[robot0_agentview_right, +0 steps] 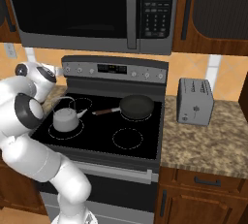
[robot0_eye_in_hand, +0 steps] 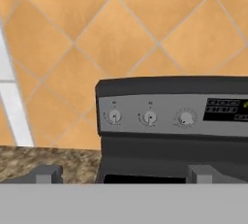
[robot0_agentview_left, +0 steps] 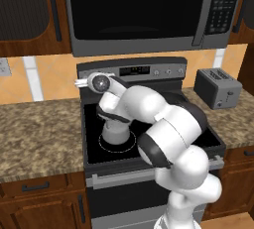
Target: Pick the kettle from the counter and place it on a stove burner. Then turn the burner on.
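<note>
The silver-grey kettle [robot0_agentview_right: 64, 119] stands upright on the front-left stove burner [robot0_agentview_right: 77, 131]; in the left base view my arm partly covers the kettle [robot0_agentview_left: 116, 133]. My gripper [robot0_eye_in_hand: 124, 173] is open and holds nothing. It is raised behind the kettle and points at the left end of the stove's control panel [robot0_eye_in_hand: 169, 116], where three round knobs [robot0_eye_in_hand: 150, 117] sit in a row. From the base views the gripper [robot0_agentview_left: 79, 83] [robot0_agentview_right: 57, 71] hovers at the panel's left edge, well apart from the kettle.
A black frying pan [robot0_agentview_right: 137, 106] rests on the back-right burner, handle pointing left. A boxy grey toaster [robot0_agentview_right: 194, 101] stands on the granite counter [robot0_agentview_right: 213, 143] right of the stove. A microwave [robot0_agentview_left: 139, 10] hangs low overhead. More counter [robot0_agentview_left: 39, 129] lies left.
</note>
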